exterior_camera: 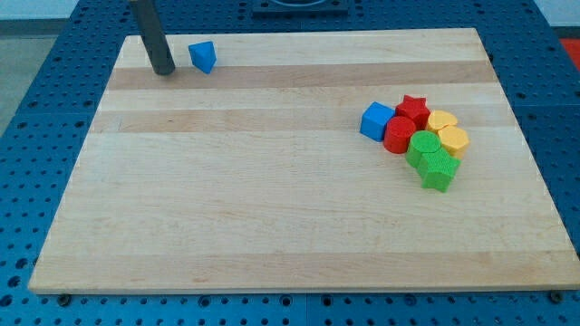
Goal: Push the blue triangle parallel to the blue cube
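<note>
Blue triangle (203, 56) sits far left on table (272, 199); my tip (164, 71) is placed just left, for pushing right toward blue cube (375, 120). No fingers fitted.

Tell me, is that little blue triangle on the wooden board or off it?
On it. The blue triangle sits on the wooden board near its top-left corner, just right of my tip, far from the blue cube.

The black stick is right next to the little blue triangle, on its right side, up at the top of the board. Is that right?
Not quite. In the camera view my tip sits on the view's left of the blue triangle, not its right. It is close beside it, near the top of the board.
</note>
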Available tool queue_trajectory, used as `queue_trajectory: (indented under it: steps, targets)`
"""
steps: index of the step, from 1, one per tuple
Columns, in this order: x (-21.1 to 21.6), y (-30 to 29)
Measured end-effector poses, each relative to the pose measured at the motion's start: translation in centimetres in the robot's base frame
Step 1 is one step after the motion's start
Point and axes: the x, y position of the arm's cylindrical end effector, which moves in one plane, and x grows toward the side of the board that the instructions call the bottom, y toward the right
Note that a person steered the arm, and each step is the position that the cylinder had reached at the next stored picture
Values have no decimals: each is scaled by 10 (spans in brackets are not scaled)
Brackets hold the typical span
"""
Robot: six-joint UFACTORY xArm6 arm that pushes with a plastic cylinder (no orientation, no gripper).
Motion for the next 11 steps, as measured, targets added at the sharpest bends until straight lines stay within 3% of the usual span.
queue_trajectory:
  steps: [1,3,6,11]
  targets:
    - [-34,2]
    - [-41,42]
    - [24,81]
    - [108,79]
